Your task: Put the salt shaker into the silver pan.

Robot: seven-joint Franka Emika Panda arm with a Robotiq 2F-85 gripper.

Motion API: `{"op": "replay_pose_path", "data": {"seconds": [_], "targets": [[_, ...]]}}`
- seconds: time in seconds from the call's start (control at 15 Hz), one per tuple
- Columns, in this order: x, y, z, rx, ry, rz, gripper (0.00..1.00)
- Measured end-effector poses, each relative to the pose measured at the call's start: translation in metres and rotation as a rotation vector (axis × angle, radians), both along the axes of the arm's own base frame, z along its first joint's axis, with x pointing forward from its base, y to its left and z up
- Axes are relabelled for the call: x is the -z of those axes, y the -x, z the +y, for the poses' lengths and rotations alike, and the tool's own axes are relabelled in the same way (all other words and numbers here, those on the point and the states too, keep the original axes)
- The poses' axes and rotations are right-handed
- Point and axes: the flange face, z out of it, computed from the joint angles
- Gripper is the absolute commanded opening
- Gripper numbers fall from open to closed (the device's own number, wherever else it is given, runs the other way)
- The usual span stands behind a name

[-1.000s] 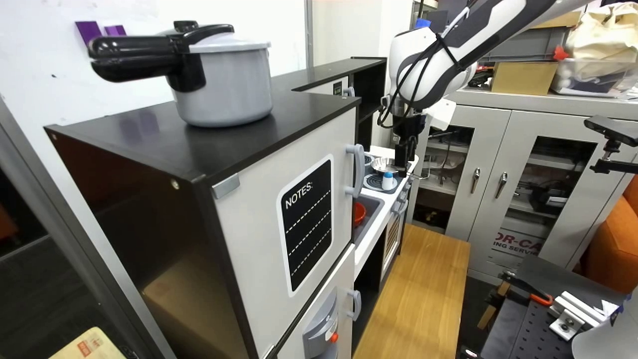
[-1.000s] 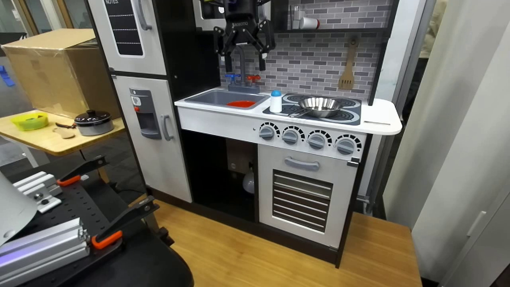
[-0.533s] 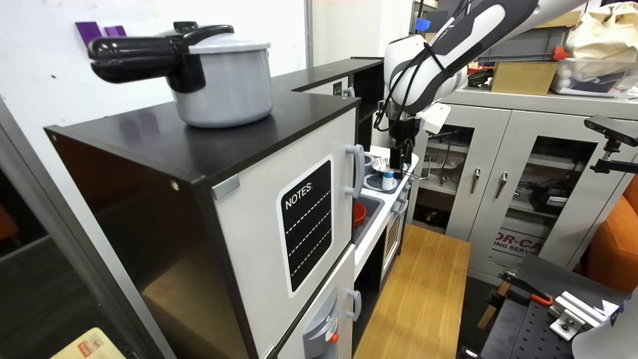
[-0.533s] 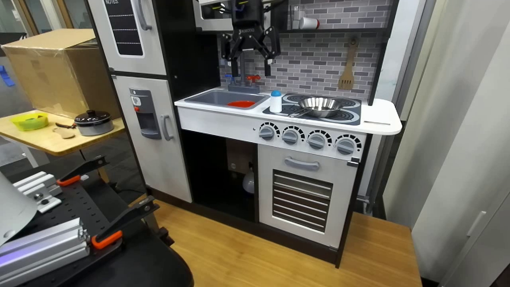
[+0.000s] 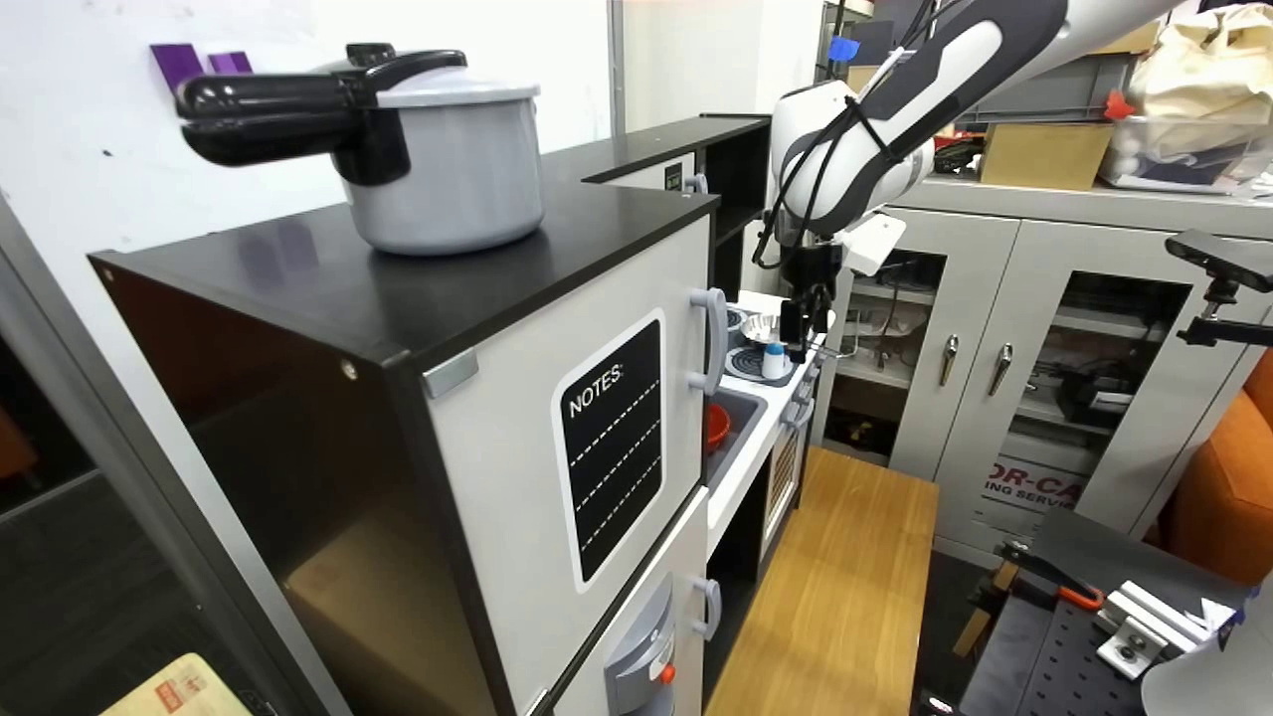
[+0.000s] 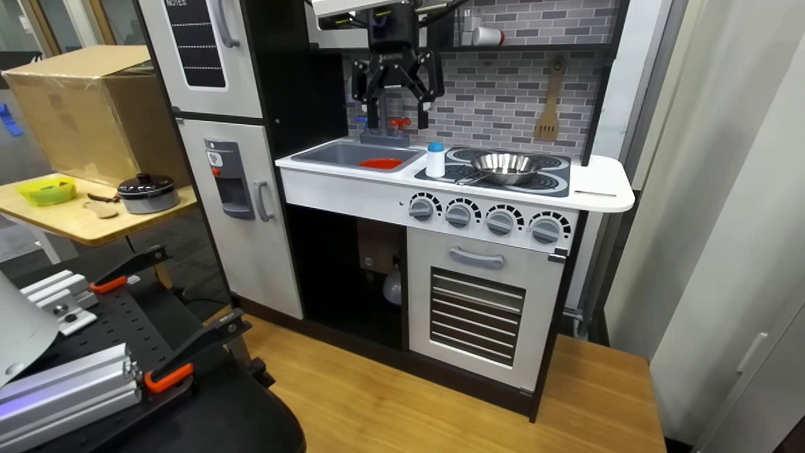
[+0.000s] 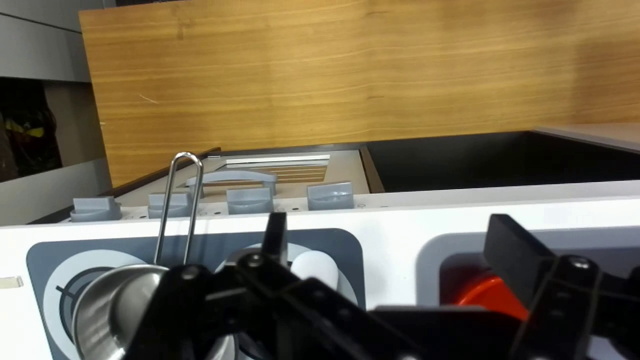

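Observation:
The salt shaker is white with a blue cap and stands upright on the stove's corner by the sink, in both exterior views (image 5: 774, 362) (image 6: 435, 163). The silver pan sits beside it on the burners (image 6: 506, 168), its wire handle pointing to the front; it also shows in an exterior view (image 5: 761, 328). My gripper (image 6: 398, 119) is open and empty, above the counter near the sink, higher than the shaker; it also shows in an exterior view (image 5: 796, 333). In the wrist view the open fingers (image 7: 390, 230) partly hide the shaker (image 7: 316, 267) and pan (image 7: 112, 310); the blue cap is hidden.
A grey sink (image 6: 314, 154) with a red bowl (image 6: 380, 163) and a faucet (image 6: 383, 135) lies beside the stove. A shelf (image 6: 528, 48) with a cup and a hanging wooden spatula (image 6: 547, 123) are behind. The tall fridge unit (image 6: 251, 189) stands beside the sink.
My gripper has moved lower and towards the shaker, to the right in an exterior view, with its fingers staying open. The shaker and pan have not moved.

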Motion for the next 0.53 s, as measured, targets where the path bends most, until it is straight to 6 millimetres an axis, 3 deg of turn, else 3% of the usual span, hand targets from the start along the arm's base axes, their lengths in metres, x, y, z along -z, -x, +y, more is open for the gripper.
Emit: {"op": "replay_pose_path", "data": {"seconds": [0.53], "targets": [[0.017, -0.027, -0.019, 0.097, -0.034, -0.029, 1.0]]}}
